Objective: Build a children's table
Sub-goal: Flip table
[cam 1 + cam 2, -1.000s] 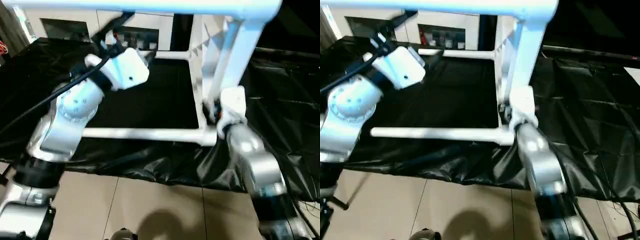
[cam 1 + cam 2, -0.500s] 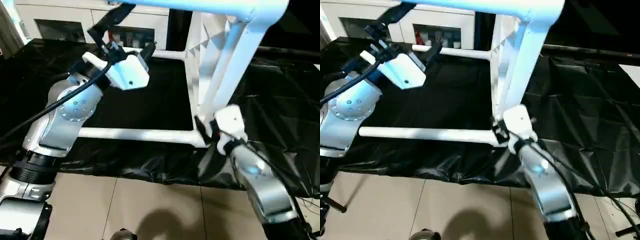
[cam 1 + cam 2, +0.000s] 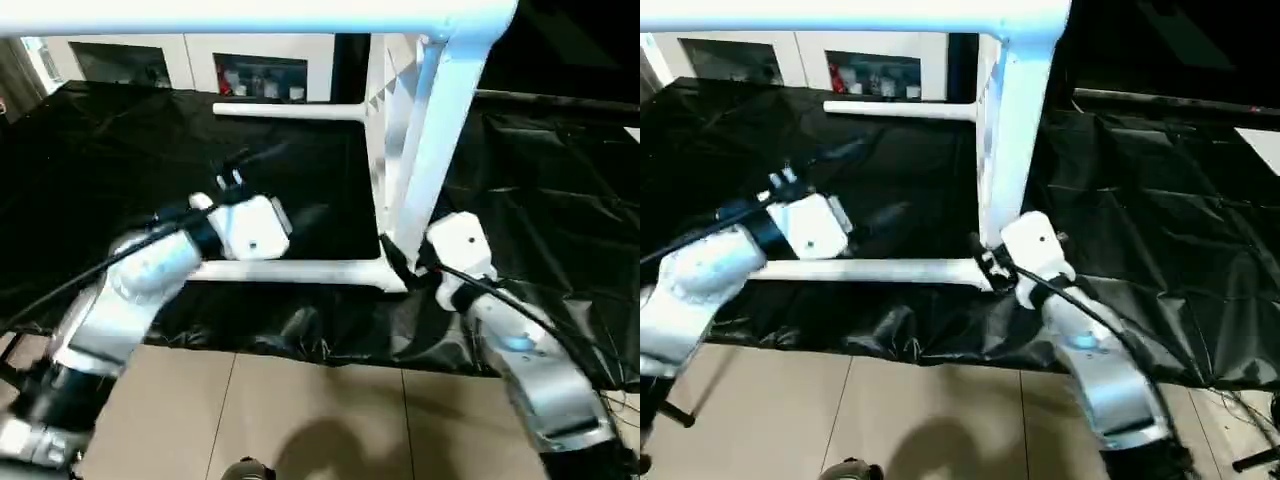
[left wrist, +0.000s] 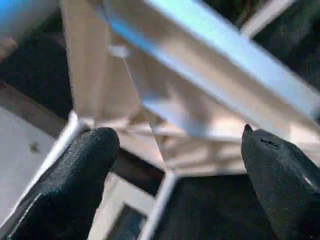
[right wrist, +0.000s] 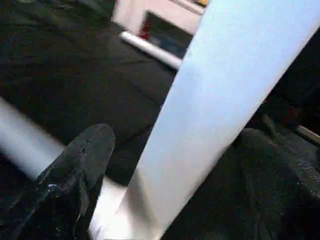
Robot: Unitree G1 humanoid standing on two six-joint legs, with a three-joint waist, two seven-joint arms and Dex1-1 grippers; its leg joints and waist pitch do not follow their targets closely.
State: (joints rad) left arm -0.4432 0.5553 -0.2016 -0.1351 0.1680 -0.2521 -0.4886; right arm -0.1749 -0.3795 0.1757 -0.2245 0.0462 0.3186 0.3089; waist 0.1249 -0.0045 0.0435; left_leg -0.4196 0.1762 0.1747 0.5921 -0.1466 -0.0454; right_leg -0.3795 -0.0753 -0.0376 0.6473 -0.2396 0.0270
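Note:
The children's table lies on its side on the black-covered work table. Its white tabletop [image 3: 415,150] stands on edge, ribbed underside facing my left. One leg [image 3: 300,272] lies along the cover in front, another [image 3: 290,110] at the back, and a third [image 3: 250,15] runs overhead. My right gripper [image 3: 395,258] is at the lower front corner socket; in the right wrist view it [image 5: 177,142] is open, with a white bar of the table [image 5: 225,90] between its fingers. My left gripper [image 3: 238,172] hovers open just behind the front leg, and in the left wrist view it [image 4: 177,155] faces the ribbed underside [image 4: 165,115].
The black cover [image 3: 120,140] hangs crumpled over the work table's front edge, with tiled floor [image 3: 300,420] below. White cabinets [image 3: 250,70] stand behind the table. A black cable [image 3: 80,275] runs along my left forearm.
My left arm has come down from high near the top leg to just behind the front leg. My right gripper has backed slightly from the corner socket. The children's table has also shifted.

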